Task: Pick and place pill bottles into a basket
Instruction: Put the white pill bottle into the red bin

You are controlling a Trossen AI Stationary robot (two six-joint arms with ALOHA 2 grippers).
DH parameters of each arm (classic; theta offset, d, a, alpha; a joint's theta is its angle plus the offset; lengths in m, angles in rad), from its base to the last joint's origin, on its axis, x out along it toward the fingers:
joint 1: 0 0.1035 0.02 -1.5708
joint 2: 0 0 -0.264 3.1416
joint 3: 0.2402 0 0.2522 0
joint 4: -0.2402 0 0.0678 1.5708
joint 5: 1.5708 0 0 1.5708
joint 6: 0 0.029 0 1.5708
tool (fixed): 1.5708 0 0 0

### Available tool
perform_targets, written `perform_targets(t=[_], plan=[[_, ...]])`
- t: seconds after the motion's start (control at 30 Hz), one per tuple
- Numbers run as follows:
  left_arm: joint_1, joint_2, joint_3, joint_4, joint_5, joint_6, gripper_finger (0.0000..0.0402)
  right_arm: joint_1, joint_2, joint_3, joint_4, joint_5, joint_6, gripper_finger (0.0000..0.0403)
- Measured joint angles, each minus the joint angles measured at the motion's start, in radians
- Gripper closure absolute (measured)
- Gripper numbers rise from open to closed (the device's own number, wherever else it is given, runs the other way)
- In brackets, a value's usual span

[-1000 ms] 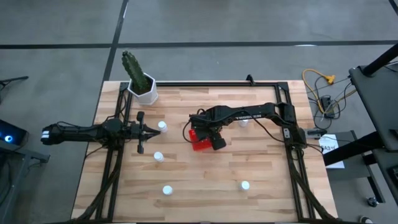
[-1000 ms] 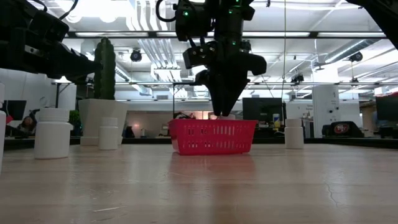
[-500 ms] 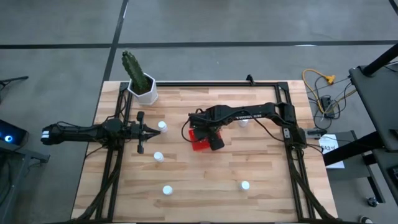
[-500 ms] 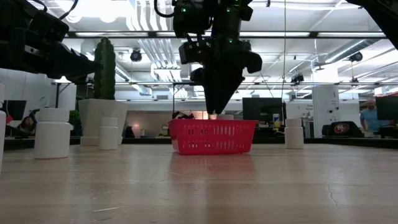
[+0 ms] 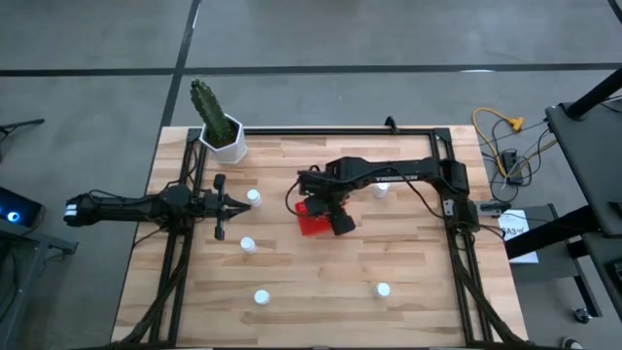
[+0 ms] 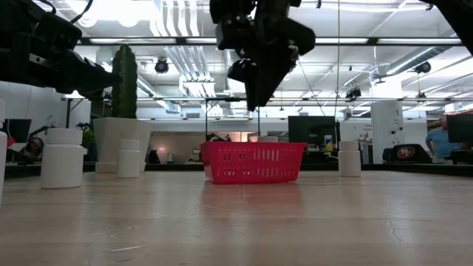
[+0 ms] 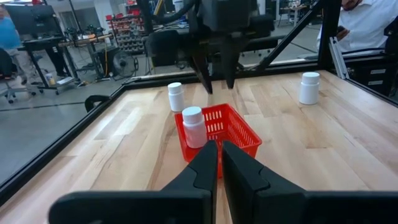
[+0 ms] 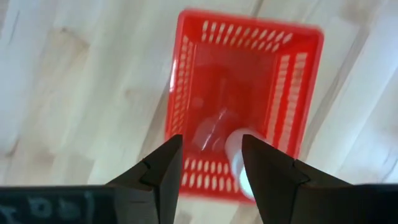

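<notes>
The red basket (image 5: 313, 222) sits mid-table with one pill bottle (image 8: 241, 158) inside. The right gripper (image 6: 251, 103) hangs above it, fingers parted, holding nothing. The left gripper (image 5: 236, 202) waits clenched and empty beside another bottle (image 5: 254, 197). Four more bottles (image 5: 260, 297) stand scattered on the wooden table (image 5: 321, 301); a cactus pot (image 5: 229, 144) occupies one corner.

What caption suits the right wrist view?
Open right gripper above the red mesh plastic basket holding one white pill bottle.
</notes>
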Motion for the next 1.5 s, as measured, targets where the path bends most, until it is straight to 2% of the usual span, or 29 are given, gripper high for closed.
perform_targets(t=[0.17, 0.43, 0.8, 1.0, 1.13, 1.27, 1.5], plan=[[0.000, 0.000, 0.000, 0.000, 0.000, 0.000, 0.0396, -0.007, -0.064, -0.051, -0.071, 0.002, 0.046, 0.0248], [0.000, 0.000, 0.000, 0.000, 0.000, 0.000, 0.0396, -0.032, -0.211, -0.213, -0.060, 0.003, 0.091, 0.0248], [0.000, 0.000, 0.000, -0.001, 0.000, 0.000, 0.0396, -0.100, -0.466, -0.539, 0.101, 0.004, 0.107, 0.0248], [0.000, 0.000, 0.000, 0.000, 0.000, 0.000, 0.0396, -0.150, -0.567, -0.643, 0.121, 0.010, 0.125, 0.0248], [0.000, 0.000, 0.000, 0.000, 0.000, 0.000, 0.0396, -0.192, -0.598, -0.691, 0.122, 0.050, 0.127, 0.0247], [0.000, 0.000, 0.000, 0.000, 0.000, 0.000, 0.0396, -0.238, -0.600, -0.714, 0.122, 0.064, 0.124, 0.0229], [0.000, 0.000, 0.000, 0.000, 0.000, 0.000, 0.0396, -0.305, -0.596, -0.742, 0.134, 0.095, 0.077, 0.0169]])
